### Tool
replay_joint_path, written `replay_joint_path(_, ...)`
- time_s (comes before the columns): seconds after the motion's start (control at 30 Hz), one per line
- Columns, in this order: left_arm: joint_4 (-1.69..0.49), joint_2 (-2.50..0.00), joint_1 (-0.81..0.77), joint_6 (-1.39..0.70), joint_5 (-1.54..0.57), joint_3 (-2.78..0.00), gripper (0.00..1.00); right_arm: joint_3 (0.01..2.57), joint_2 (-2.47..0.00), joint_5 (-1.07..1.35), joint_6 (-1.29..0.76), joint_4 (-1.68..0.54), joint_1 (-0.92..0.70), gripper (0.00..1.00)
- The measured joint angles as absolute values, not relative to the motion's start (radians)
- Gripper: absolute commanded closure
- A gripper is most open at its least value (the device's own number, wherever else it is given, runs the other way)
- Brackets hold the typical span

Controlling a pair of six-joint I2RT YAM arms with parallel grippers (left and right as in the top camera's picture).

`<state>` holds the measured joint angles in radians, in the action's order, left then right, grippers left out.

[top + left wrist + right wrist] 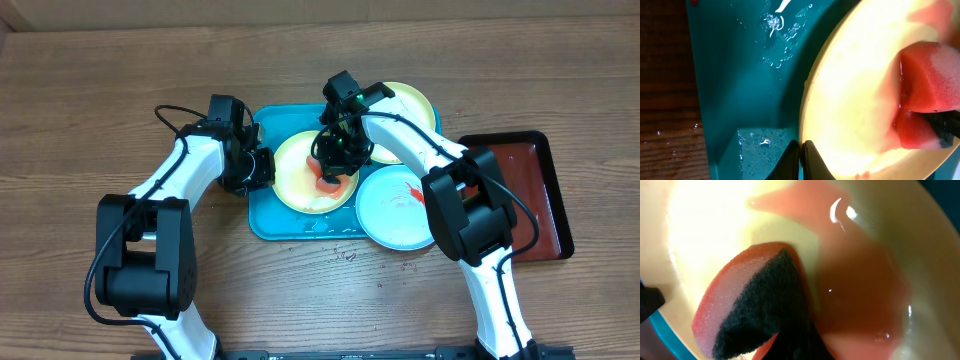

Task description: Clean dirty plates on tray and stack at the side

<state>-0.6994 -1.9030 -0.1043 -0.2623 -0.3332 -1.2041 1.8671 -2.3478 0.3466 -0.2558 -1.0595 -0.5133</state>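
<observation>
Overhead. Toward the far edge of the wood-grain counter point(90, 80), about midway along it: large turquoise tray point(262, 218), plastic, rectangular with rounded corners, wet and glossy. At its centre, middle plate point(295, 185), round, shallow, pale yellow-green, streaked pink-red. Far plate point(412, 105), same colour, over the tray's far right corner. White plate point(392, 212), smeared red, overhanging the tray's near right corner. Close to the counter's right edge, narrower dark red tray point(535, 200). Left gripper point(262, 168) pinched on the middle plate's left rim. Right gripper point(338, 150) clamped on a red sponge point(333, 180), pressed down onto that same plate.

Left wrist. Two dark tapered fingertips closed together over the smooth cream rim of the middle plate point(855, 90). Beaded water on the tray floor point(740, 75). Porous, foamy sponge point(930, 75) at the right, sitting in thin red liquid.

Right wrist. Glossy plate interior point(705, 230) under a pooled, watery red film. Sponge point(755, 300) with a coarse black scouring layer bonded to soft red foam, wedge-shaped, touching the plate. Own fingers largely hidden behind it.
</observation>
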Motion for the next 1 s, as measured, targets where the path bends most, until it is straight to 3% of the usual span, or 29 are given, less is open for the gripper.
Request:
replay_joint_path(0.53, -0.69, -1.903, -0.105, -0.262, -0.334, -1.204, 0.96, 1.964, -2.348, -0.028, -0.1, -1.184, -0.53, 0.96)
replay_joint_path(1.0, -0.684, -1.903, -0.103, -0.283, -0.329, -1.204, 0.96, 1.966, -2.348, -0.012, -0.083, -1.328, -0.592, 0.96)
